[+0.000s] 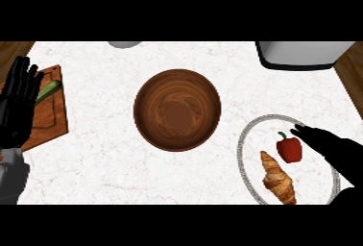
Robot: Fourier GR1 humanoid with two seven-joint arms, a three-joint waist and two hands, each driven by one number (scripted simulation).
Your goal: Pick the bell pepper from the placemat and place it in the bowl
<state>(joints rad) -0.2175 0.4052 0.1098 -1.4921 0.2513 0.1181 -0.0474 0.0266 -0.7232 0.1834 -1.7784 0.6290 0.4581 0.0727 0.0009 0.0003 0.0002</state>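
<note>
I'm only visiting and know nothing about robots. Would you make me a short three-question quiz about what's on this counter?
1. True or false: the pepper lies in the bowl.
2. What lies beside the pepper on the placemat? A) croissant B) banana C) egg
3. Fill in: the right hand has its fingers just to the ____ of the pepper.

Key:
1. False; the bowl holds nothing, and the pepper is on the placemat.
2. A, the croissant.
3. Right. The left hand rests open at the left edge, over a board.
</note>
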